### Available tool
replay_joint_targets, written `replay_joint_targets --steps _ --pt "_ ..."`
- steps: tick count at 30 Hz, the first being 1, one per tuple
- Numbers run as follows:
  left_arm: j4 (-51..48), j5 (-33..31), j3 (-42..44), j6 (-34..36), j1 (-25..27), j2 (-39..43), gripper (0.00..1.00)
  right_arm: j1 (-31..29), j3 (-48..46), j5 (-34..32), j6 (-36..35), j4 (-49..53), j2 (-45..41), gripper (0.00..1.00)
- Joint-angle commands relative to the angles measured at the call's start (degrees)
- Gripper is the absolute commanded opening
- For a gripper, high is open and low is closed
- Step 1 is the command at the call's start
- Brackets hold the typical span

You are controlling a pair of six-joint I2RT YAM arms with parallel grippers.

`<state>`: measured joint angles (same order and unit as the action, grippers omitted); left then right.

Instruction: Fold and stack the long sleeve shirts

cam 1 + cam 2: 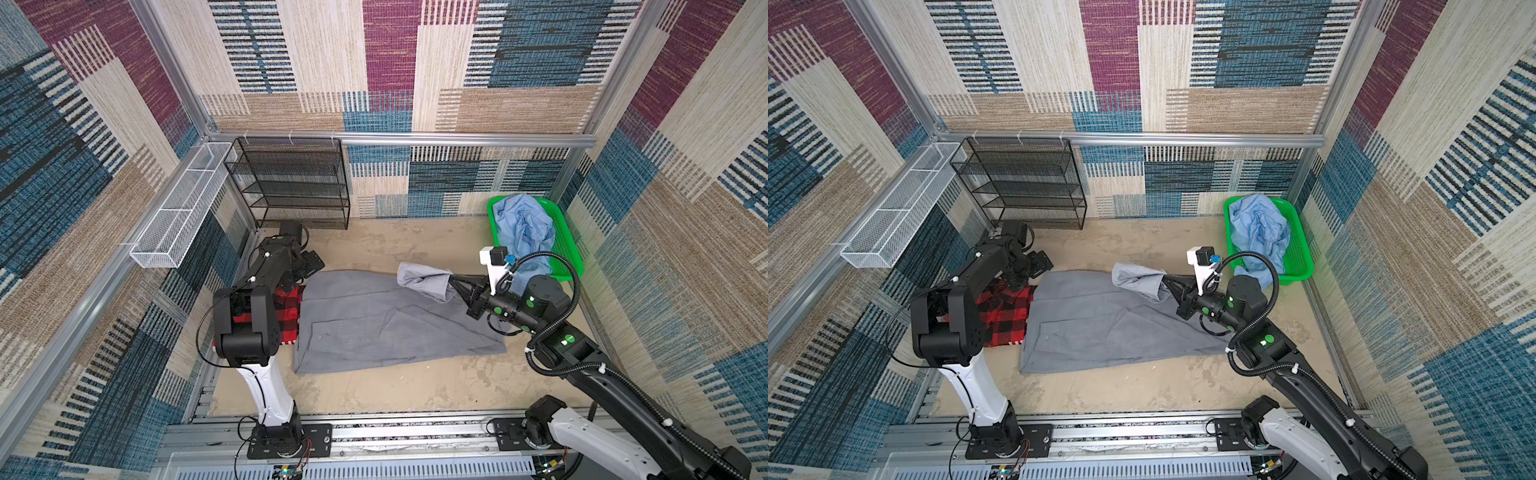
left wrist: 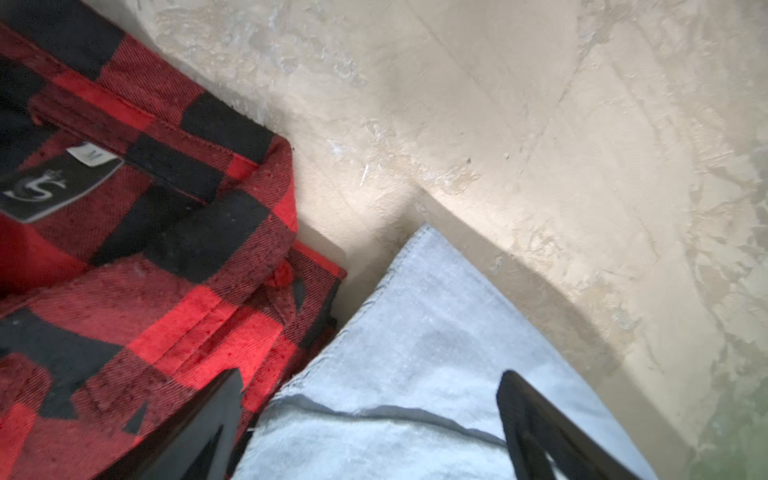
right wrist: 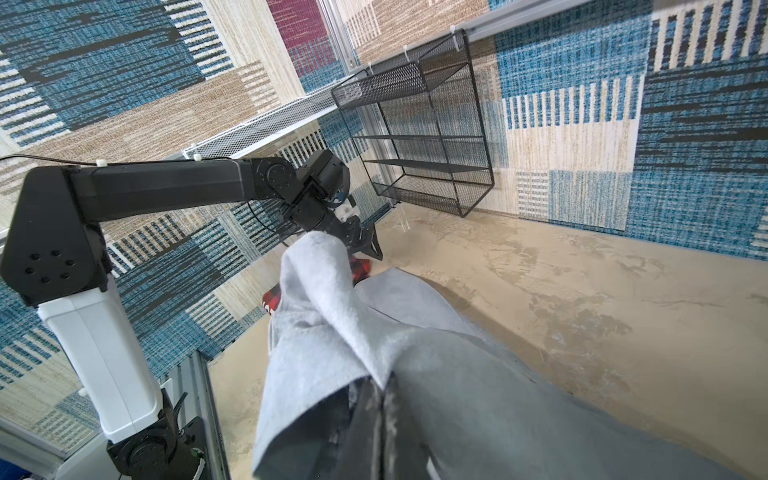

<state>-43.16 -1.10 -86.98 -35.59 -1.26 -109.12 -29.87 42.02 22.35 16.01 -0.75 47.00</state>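
Right wrist view gives us the right gripper with its black fingers pressed together on a bunched fold of the plain grey long sleeve shirt. The pinched cloth is raised off the table and flops forward past the fingertips. In both top views we see the rest of that shirt spread flat across the middle of the mottled beige tabletop, the raised piece at its far right edge. We find the red-and-black plaid flannel shirt folded at the left, against the grey shirt's left edge and partly hidden under the left arm. The left gripper hovers over the grey shirt's far left corner, just beside the plaid collar. Its two dark fingers stand wide apart with nothing between them. We see the crumpled light blue shirt heaped in the green plastic mesh basket at the far right corner, well apart from the other shirts. A black wire mesh shelf rack and a white wire mesh tray hang on the far left walls.
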Motion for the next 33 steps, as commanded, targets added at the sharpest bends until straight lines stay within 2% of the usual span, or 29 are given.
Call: replay_joint_targets --steps 1,12,20,27,33 --pt "-1.1 0.2 -1.4 -0.5 -0.1 -0.9 0.99 -0.1 -1.4 1.1 1.2 0.0 -2.1 0.00" --pt "-3.1 -0.8 -3.2 -2.2 0.0 -2.7 0.99 0.0 -4.3 1.0 3.2 4.2 -7.9 0.00" --pt "-11.1 -3.8 -14.2 -0.6 2.0 -10.9 0.99 0.0 -4.9 2.6 3.3 4.0 -8.6 0.00" --pt "-10.8 -4.2 -15.1 -0.4 3.3 -14.3 0.95 0.0 -5.1 3.6 3.1 3.5 -9.1 0.00" --pt "-10.4 -3.6 -16.1 -0.1 3.7 -17.7 0.86 0.0 -5.5 4.0 3.2 3.2 -9.4 0.00"
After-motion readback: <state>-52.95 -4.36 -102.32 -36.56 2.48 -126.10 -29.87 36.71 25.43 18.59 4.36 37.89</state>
